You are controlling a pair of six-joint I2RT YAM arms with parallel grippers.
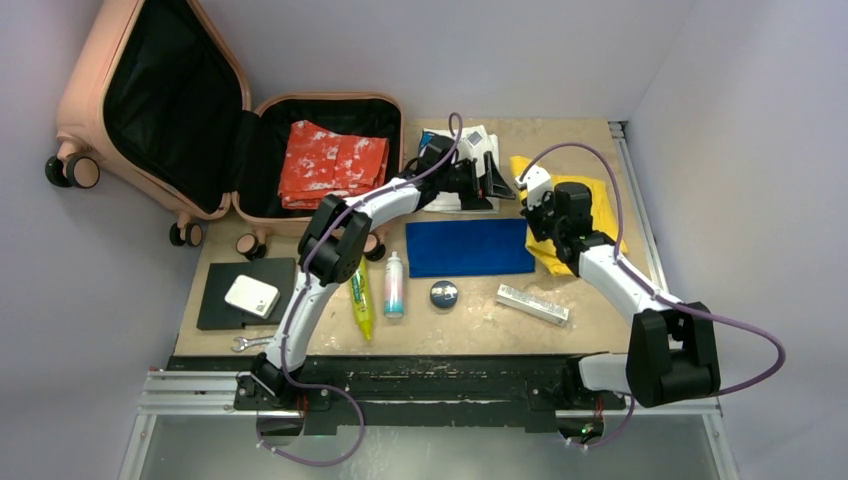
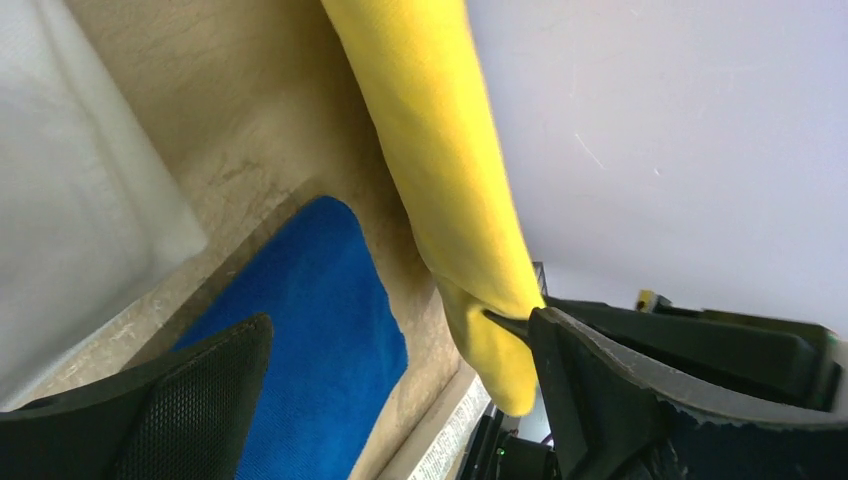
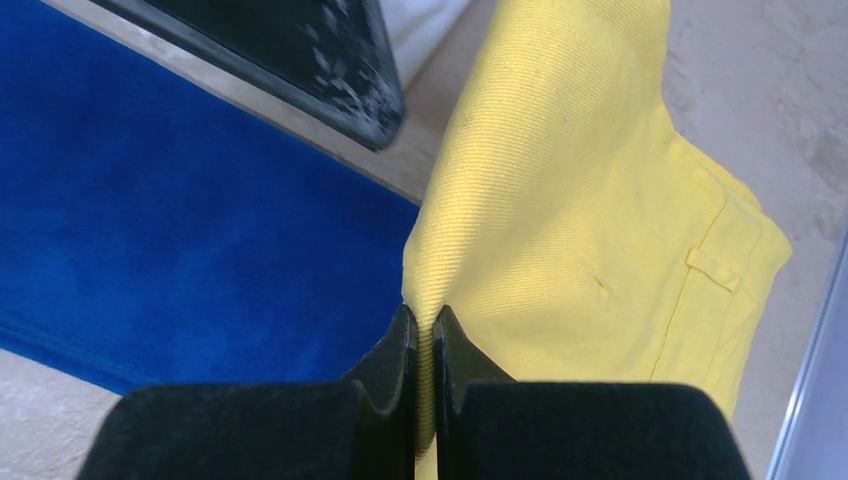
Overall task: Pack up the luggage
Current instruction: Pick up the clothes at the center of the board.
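The luggage [image 1: 90, 85] lies open well left of the wide-spread left gripper [image 2: 400, 320]; the right gripper [image 3: 424, 330] pinches yellow cloth [image 3: 580, 200]

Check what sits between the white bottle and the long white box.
A small round dark tin, alone between the bottle and the box; the top view shows it.

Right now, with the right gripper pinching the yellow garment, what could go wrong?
The right gripper holds only a thin fold of the yellow garment; it may slip free when lifted. The blue towel lies right beside it and might get dragged along. The left gripper stands open nearby, its arm between garment and suitcase, so the arms could collide.
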